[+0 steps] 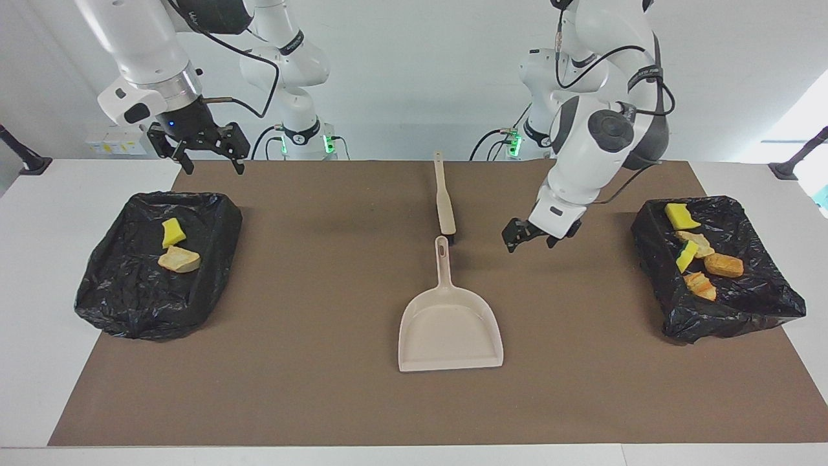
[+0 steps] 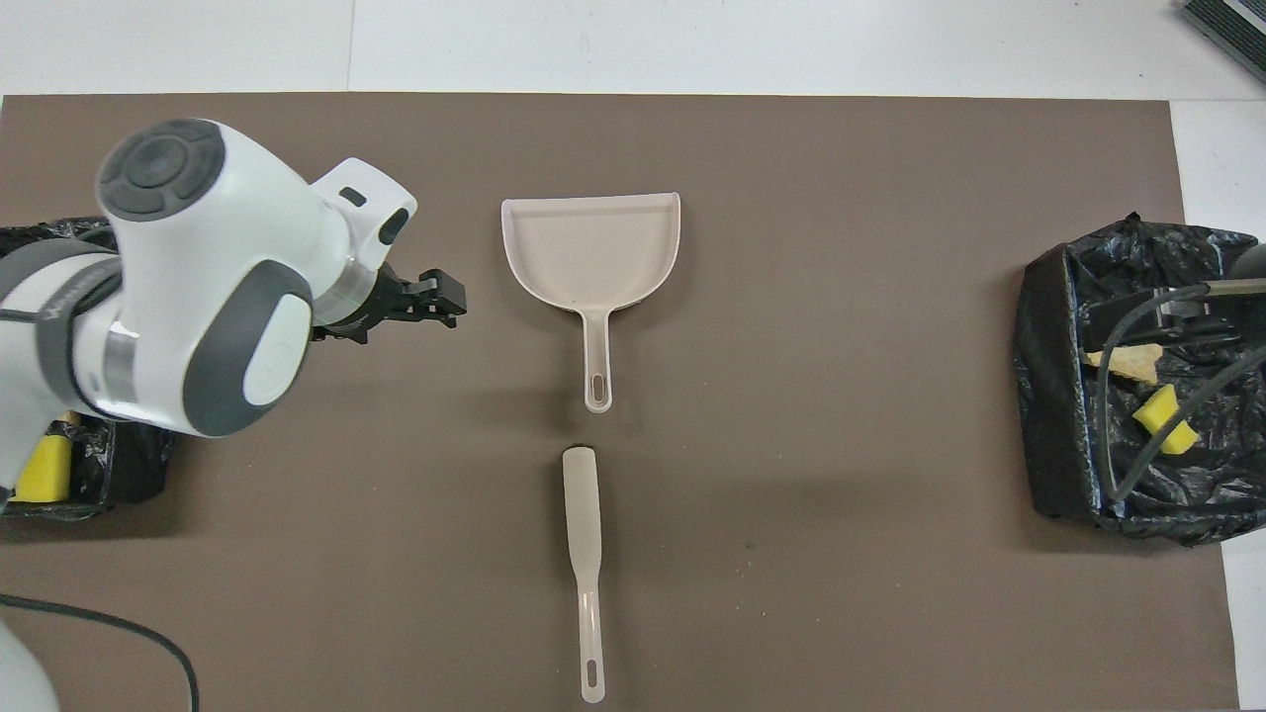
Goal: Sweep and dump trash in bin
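Tool L (image 1: pixel 532 236) wide open, holds nothing, over mat | tool R (image 1: pixel 208 155) open, empty, waits over bin (image 1: pixel 158 259) edge

My left gripper (image 1: pixel 537 236) hangs low on its bent arm with fingers spread and nothing between them, while my right gripper (image 1: pixel 206 155) waits raised on its arm, fingers pointing down and likewise apart.

White table (image 1: pixel 39 272), brown mat (image 1: pixel 310 285): dustpan (image 1: pixel 450 330), brush (image 1: pixel 444 200), two black-lined bins (image 1: pixel 155 265) (image 1: pixel 724 272).
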`<state>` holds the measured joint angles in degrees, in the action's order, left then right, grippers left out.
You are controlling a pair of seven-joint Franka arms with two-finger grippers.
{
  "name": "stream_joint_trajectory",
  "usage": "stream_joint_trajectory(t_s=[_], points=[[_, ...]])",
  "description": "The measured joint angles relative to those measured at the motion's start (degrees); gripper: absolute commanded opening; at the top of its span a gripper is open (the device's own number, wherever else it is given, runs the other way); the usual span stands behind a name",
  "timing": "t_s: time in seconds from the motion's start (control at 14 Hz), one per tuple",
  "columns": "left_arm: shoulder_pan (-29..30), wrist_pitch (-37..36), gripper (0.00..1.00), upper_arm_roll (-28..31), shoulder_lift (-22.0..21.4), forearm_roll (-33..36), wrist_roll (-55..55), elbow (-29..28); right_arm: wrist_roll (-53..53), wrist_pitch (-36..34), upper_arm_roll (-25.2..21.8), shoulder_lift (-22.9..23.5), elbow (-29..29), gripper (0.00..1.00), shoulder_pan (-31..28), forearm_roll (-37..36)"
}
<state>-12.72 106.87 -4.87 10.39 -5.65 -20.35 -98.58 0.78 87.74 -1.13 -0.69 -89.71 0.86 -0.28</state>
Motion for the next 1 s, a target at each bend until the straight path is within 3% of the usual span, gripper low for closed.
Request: stream_joint_trajectory(t_s=[0.5,1.0], points=[[10.91,-6.86,1.0,0.14,-5.57,0.02,15.07,-0.04,0.0,0.0,0.0,0.0,0.0,1.0,0.0,0.0],[12.99,-12.16,1.0,0.23,-10.63,5.13,19.36,3.11,0.0,0.0,0.0,0.0,0.0,1.0,0.0,0.0]])
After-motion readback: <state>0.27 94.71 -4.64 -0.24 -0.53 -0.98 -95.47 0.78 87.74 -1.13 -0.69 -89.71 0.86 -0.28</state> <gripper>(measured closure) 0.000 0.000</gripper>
